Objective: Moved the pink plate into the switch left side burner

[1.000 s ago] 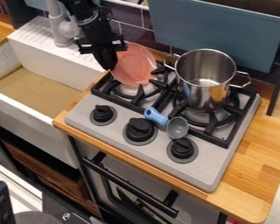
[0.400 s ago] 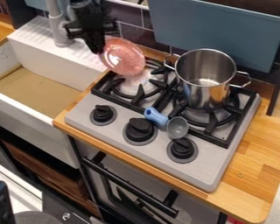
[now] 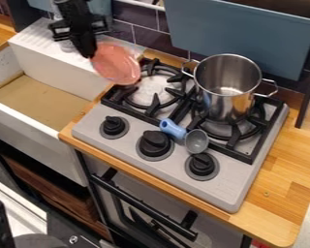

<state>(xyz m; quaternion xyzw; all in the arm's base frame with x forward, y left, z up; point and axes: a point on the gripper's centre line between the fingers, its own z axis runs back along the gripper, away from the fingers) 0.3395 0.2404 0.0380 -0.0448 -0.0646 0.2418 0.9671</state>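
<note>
Pink plate (image 3: 116,64) hung tilted, sink-side rim pinched in black gripper (image 3: 91,54), between sink (image 3: 64,70) and left burner (image 3: 151,91). Judged light, stiff, probably plastic, not very fragile; smooth face looked slippery. Rim was best hold; one-edge pinch could have let it pivot, so a deeper bite seemed safer.

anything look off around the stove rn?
Only the blue-handled ladle: it lies loose among the knobs of the stove, its grey bowl close to one, an odd spot for a utensil. No visible spill or damage.
</note>
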